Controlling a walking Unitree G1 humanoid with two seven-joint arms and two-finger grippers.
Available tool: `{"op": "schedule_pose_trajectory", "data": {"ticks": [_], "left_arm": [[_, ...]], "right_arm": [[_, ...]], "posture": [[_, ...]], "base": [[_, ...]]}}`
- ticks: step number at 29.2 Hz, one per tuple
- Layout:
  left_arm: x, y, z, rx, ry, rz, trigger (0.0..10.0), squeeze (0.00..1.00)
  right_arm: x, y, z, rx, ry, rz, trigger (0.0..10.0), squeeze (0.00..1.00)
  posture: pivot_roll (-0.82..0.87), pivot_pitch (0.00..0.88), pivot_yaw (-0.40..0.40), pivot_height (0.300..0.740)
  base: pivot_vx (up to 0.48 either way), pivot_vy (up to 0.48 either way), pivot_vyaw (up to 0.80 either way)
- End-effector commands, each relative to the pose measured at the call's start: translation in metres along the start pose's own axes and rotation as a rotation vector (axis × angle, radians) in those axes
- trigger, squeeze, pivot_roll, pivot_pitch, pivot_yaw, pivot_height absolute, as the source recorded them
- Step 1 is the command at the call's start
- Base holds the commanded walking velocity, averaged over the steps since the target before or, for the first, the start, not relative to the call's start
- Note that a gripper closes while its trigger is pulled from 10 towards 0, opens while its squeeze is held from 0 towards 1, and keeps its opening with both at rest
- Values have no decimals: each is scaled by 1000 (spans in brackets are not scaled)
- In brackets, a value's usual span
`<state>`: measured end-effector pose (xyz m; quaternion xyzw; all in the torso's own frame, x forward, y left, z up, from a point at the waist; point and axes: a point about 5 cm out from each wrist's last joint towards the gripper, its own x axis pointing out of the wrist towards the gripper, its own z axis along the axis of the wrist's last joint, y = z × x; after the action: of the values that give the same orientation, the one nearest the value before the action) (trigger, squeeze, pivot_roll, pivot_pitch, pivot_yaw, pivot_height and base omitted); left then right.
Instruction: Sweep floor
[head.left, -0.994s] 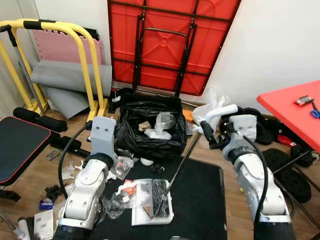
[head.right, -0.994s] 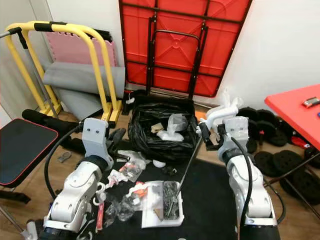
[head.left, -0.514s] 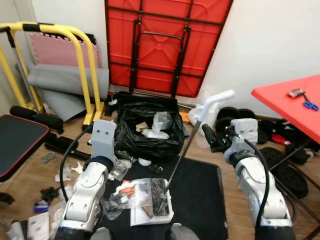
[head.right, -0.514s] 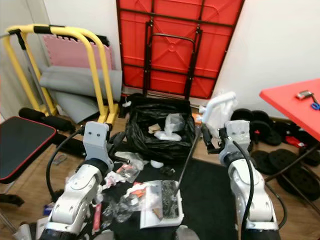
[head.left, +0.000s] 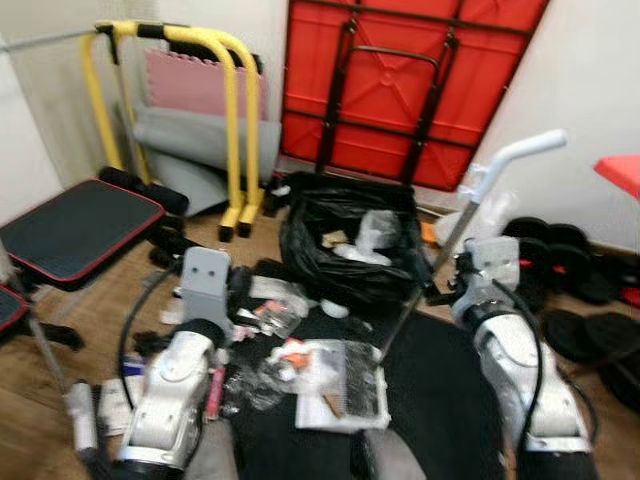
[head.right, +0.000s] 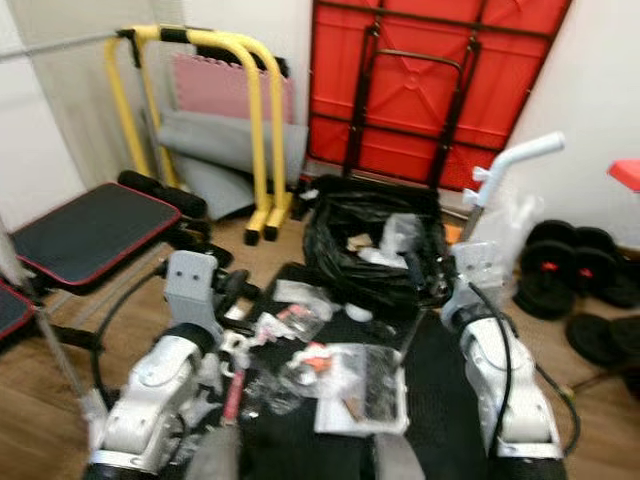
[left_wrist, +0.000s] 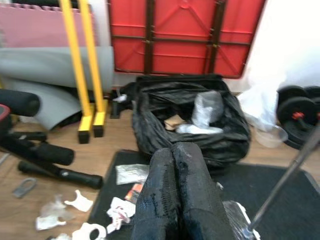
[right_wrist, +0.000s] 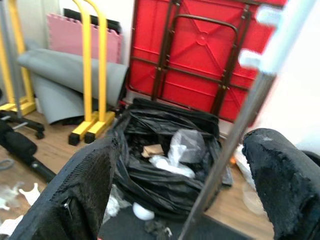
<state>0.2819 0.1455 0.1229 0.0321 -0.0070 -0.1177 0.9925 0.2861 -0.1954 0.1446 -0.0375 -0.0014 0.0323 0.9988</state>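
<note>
Right wrist view looks along two widely spread black fingers (right_wrist: 290, 175), and the metal shaft of the dustpan handle (right_wrist: 225, 150) runs up through the gap between them without clearly touching either pad. Seen from the head, the right gripper (head.left: 447, 288) sits partway up that long-handled dustpan (head.left: 345, 398), close against the shaft, with the white bent grip (head.left: 520, 152) well above it and the white tray end well below, on the black mat (head.left: 440, 420). The handle's long axis slants: its lower end meets the tray near the robot's feet, and it leans up and away toward the robot's right, with the grip near the white wall. The tray lies flat on the mat, holding a dark brush-like patch and bits of rubbish.

The left gripper (left_wrist: 177, 170) has its fingers pressed together with nothing between them; it hangs well above the near edge of the mat, pointing toward the black rubbish bag (head.left: 360, 245). Paper scraps and wrappers (head.left: 275, 310) lie scattered on the wooden floor and mat between the left arm and the tray. Behind the bag, a red folded table (head.left: 410, 80) leans on the wall, with a yellow frame (head.left: 225, 110) and a black padded bench (head.left: 75, 225) off to the robot's left, and dark weight plates (head.left: 575, 270) to its right
</note>
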Motion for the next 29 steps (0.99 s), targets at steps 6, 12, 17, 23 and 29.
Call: {"op": "schedule_pose_trajectory", "data": {"ticks": [6, 12, 17, 23, 29], "left_arm": [[-2, -5, 2, 5, -5, -23, 10000, 0], [-4, -3, 6, 14, -13, -20, 10000, 0], [-12, -2, 11, 15, -21, -21, 10000, 0], [-24, 1, 23, 22, -40, -23, 10000, 0], [-38, -5, 39, -16, -76, -54, 10000, 0]], "right_arm": [[-2, -13, 0, -26, -3, -38, 10000, 0], [1, -23, 0, -42, -3, -65, 10000, 0], [7, -38, 2, -41, -1, -107, 10000, 0], [22, -44, 7, -14, -5, -127, 10000, 0], [50, -29, 20, 21, -46, -94, 10000, 0]], "posture": [[-140, 56, -142, 545], [-135, 78, -143, 525], [-123, 153, -135, 510], [-104, 236, -123, 490], [-80, 322, -99, 465]], "base": [[0, 0, 0], [0, 0, 0], [0, 0, 0], [0, 0, 0], [0, 0, 0]]}}
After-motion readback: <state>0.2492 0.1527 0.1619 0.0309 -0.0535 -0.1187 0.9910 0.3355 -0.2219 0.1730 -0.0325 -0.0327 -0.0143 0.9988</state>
